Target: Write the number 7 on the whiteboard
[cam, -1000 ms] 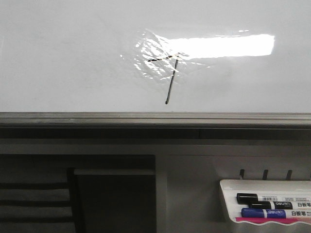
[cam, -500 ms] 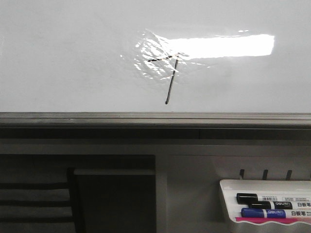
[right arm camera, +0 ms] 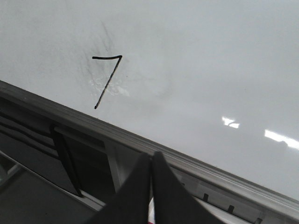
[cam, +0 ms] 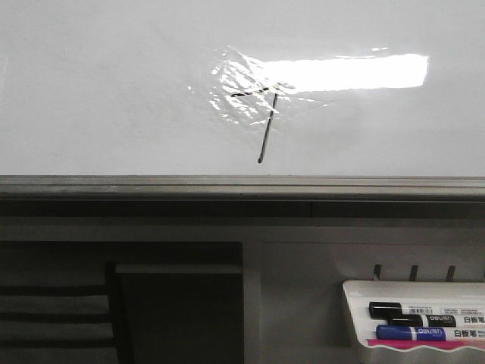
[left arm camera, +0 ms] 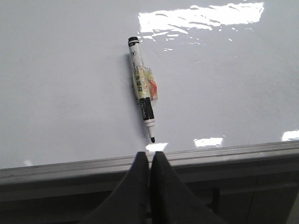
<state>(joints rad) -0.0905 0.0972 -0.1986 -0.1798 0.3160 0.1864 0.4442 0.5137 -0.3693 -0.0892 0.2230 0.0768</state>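
Filling the upper half of the front view, the whiteboard (cam: 106, 91) is glossy white, with a bright rectangular glare and a wrinkled shiny patch near its middle. The number 7 (cam: 264, 121) is drawn there in thin black line, its short top stroke crossing the wrinkled patch and its long slanted downstroke ending just above the grey edge rail (cam: 242, 186). Below the rail, at lower right, a small white tray (cam: 356, 303) holds a black marker (cam: 413, 310) and a blue marker (cam: 420, 333).

In the left wrist view, an uncapped marker (left arm camera: 142, 94) lies flat on the board, tip toward the rail. The left gripper (left arm camera: 150, 158) has its fingers pressed together, holding nothing. The right gripper (right arm camera: 151, 161) is likewise closed and empty.
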